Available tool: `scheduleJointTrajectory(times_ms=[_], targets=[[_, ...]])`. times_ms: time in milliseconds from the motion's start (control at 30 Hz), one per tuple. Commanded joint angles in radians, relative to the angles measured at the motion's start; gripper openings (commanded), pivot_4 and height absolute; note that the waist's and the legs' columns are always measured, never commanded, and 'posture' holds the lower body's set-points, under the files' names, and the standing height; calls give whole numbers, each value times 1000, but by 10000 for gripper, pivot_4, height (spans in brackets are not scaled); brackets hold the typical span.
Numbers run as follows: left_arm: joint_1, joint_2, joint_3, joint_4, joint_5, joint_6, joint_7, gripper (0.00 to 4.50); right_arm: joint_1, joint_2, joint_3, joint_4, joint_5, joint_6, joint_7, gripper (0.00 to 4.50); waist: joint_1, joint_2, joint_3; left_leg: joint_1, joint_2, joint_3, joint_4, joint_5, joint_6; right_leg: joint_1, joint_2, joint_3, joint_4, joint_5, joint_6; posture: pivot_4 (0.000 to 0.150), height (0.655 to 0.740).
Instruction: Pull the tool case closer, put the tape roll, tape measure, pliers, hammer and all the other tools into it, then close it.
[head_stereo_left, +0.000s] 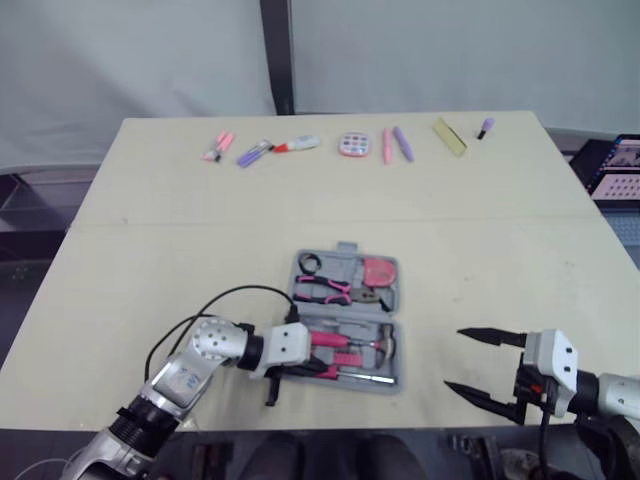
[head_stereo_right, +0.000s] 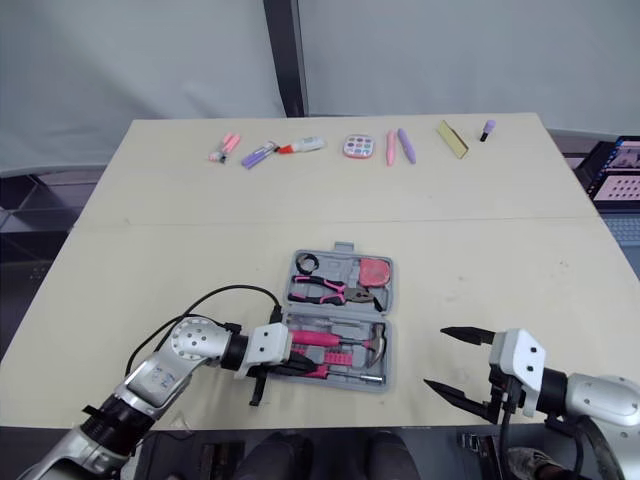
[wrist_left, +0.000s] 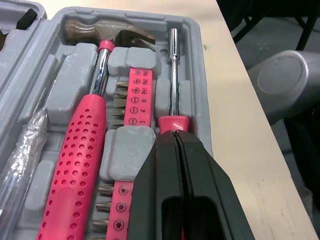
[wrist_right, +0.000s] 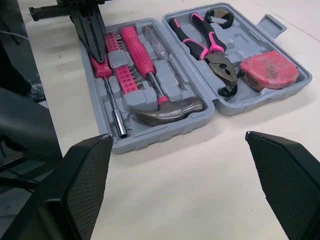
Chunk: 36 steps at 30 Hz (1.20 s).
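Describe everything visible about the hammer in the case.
The hammer has a pink, rubbery-looking grip covered in dimples, a shiny metal shaft and a dull brownish claw head. It lies flat, seated in its moulded slot in the open grey tool case, between the clear-handled screwdriver and the pink bit holder.

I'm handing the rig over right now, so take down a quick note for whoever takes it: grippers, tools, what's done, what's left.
Left gripper shut, tips on the pink-handled driver in the open tool case. Right gripper open, over the table right of the case. Hammer, pliers, tape measure and tape roll lie in their slots. To do: close the case.
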Motion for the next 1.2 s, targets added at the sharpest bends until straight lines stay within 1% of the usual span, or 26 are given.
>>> scheduleJointTrajectory(times_ms=[33,167,300,400,467,567,633,667,700,733,800,867,900,1033,1200], targets=[[45,26,-59,75,79,10,-6,500,0,-3,-34,-31,10,-9,-6,45000,0,1,-2,0,0,0,0,0,0,0,0,0,0,0,0,1500,7400],[44,13,-46,68,59,28,-4,500,-2,-2,-32,-31,10,-9,-7,45000,0,1,-4,0,0,0,0,0,0,1,0,0,0,0,0,1500,7400],[45,-23,39,19,-49,87,9,500,-11,1,-28,-30,9,-9,-13,45000,0,1,-5,0,0,0,0,0,0,1,0,0,-1,0,0,1500,7400],[29,-47,151,-46,-156,190,43,500,-34,9,-19,-29,12,-2,-27,45000,-1,0,-4,0,0,0,0,0,0,0,0,0,0,0,0,1500,7400],[22,-48,228,-90,-200,237,81,500,-50,14,-10,-27,12,4,-37,45000,-1,-1,-3,-1,0,0,0,0,0,-1,0,0,0,0,0,1500,7400],[66,-28,362,-136,-288,272,101,500,-70,35,14,-24,2,4,-57,45000,-1,-1,-3,-1,0,0,0,0,0,-1,0,0,0,0,0,1500,7400],[100,-16,415,-162,-309,302,125,5861,-76,51,26,-25,-3,5,-71,45000,-2,-1,-3,-1,0,0,0,0,0,-1,0,0,0,0,0,1500,7400],[109,-14,425,-170,-314,312,133,9484,-78,56,28,-25,-5,5,-74,45000,-2,-1,-3,-1,0,-1,-1,0,0,-1,0,0,0,0,0,1500,7400],[159,-3,485,-184,-337,303,137,13285,-80,70,38,-26,-10,6,-89,45000,-3,-1,-3,-1,0,-1,-1,0,0,-1,0,0,0,0,0,1500,7400],[212,6,545,-190,-332,279,160,19245,-82,86,46,-26,-16,5,-105,45000,-4,-1,-3,-1,0,-1,-1,0,0,-1,0,0,-1,0,0,1500,7400],[311,7,648,-186,-325,231,204,29435,-79,118,55,-25,-28,7,-144,45000,-10,-2,-3,-1,1,-1,-1,0,0,-2,0,0,-1,0,0,1500,7400],[384,-4,704,-180,-316,189,232,39865,-67,140,58,-23,-44,2,-167,45000,-10,-1,-3,-1,1,-1,-2,0,0,-2,0,0,-1,0,0,1500,7400],[417,-12,726,-181,-320,175,241,44366,-60,148,60,-25,-52,-1,-176,45000,-9,-2,-3,-1,1,-1,-2,0,-1,-2,0,0,-2,0,0,1500,7400],[539,-42,786,-190,-323,129,273,44366,-21,181,66,-58,-59,6,-214,45000,4,-2,-3,-1,-1,-2,0,-1,-1,-1,-2,1,-6,0,0,1500,7400],[586,-71,799,-218,-339,128,307,44366,-23,194,83,-51,-65,15,-235,45000,0,-3,-2,-1,-1,-2,-1,-1,-1,0,-2,1,-7,0,0,1500,7400]])
